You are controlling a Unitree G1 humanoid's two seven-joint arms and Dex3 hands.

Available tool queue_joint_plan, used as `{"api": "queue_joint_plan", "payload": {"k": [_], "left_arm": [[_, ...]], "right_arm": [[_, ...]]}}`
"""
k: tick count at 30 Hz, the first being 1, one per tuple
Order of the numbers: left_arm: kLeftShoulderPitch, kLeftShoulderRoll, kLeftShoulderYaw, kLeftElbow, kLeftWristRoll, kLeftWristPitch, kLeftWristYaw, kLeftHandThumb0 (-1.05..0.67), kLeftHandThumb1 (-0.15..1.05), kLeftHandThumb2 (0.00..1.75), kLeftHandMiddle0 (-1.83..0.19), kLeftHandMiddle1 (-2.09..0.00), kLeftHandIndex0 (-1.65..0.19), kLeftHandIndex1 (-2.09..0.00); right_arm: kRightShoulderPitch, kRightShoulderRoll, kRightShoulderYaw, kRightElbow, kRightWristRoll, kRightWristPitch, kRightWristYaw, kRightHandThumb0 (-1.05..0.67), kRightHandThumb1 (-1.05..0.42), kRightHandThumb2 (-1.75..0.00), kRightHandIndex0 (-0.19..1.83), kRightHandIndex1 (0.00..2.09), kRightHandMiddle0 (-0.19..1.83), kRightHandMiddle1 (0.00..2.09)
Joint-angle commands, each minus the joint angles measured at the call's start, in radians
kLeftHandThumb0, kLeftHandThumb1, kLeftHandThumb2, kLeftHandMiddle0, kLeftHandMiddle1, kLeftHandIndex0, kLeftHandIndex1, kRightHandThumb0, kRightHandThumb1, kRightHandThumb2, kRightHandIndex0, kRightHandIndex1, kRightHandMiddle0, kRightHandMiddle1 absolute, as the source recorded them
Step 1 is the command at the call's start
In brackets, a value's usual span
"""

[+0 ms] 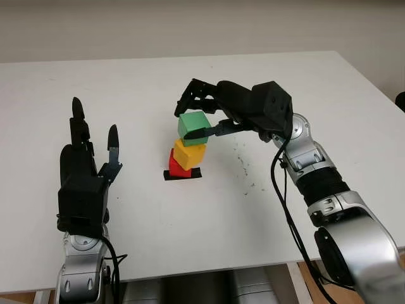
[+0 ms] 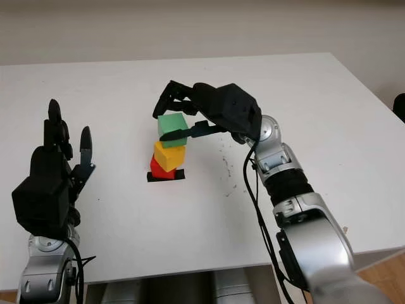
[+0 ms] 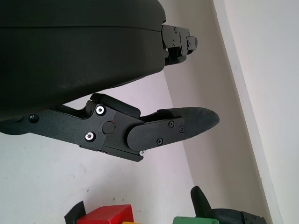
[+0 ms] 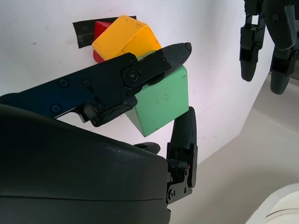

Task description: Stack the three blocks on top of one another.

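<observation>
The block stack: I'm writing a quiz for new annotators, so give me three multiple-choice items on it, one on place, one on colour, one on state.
1. Where does the red block sit?
A. on a black patch on the table
B. on the green block
C. in the left hand

2. Which colour is the middle block?
A. blue
B. yellow
C. white

3. What is the right hand doing?
A. holding nothing
B. gripping the green block
C. pressing on the table

Answers:
1 A, the black patch shows under it.
2 B, the yellow block lies between red and the green block.
3 B, its fingers close around the green block atop the stack, while the left hand stands open apart.
</observation>
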Motion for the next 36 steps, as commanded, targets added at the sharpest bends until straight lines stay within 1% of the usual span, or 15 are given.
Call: {"api": "queue_joint_plan", "payload": {"k": [1, 10, 17, 28, 31, 36], "left_arm": [[-0.001, -0.004, -0.004, -0.022, 0.009, 0.002, 0.008, -0.63, 1.05, 0.56, 0.03, -0.05, 0.05, -0.06], [-0.009, -0.012, -0.008, -0.008, 0.005, -0.010, 0.017, -0.64, 1.05, 0.56, 0.03, -0.05, 0.05, -0.05], [-0.009, -0.017, -0.008, -0.003, -0.001, -0.017, 0.020, -0.63, 1.05, 0.56, 0.04, -0.05, 0.05, -0.05], [0.001, -0.019, -0.008, -0.005, 0.004, -0.020, 0.021, -0.62, 1.05, 0.55, 0.05, -0.05, 0.06, -0.05], [0.002, -0.019, -0.007, -0.006, 0.001, -0.023, 0.018, -0.61, 1.05, 0.56, 0.04, -0.05, 0.05, -0.05], [0.001, -0.018, -0.008, -0.002, -0.002, -0.030, 0.016, -0.61, 1.05, 0.55, 0.05, -0.05, 0.06, -0.05]], "right_arm": [[-0.013, 0.007, -0.006, -0.004, 0.009, 0.001, 0.002, -0.52, -0.93, -0.05, 0.33, 0.07, 0.39, 1.51], [-0.012, 0.025, -0.016, -0.022, 0.047, 0.030, 0.018, -0.54, -0.94, -0.06, 0.33, 0.07, 0.40, 1.52], [-0.015, 0.031, -0.011, -0.028, 0.056, 0.023, 0.026, -0.55, -0.94, -0.06, 0.33, 0.07, 0.39, 1.56], [-0.023, 0.024, -0.005, -0.031, 0.046, 0.063, 0.035, -0.55, -0.94, -0.05, 0.32, 0.06, 0.37, 1.57], [-0.027, 0.015, 0.000, -0.028, 0.034, 0.073, 0.039, -0.58, -0.92, -0.05, 0.29, 0.05, 0.25, 1.44], [-0.033, 0.003, 0.007, -0.032, 0.019, 0.092, 0.060, -0.67, -0.91, -0.05, 0.18, 0.01, 0.08, 1.08]]}}
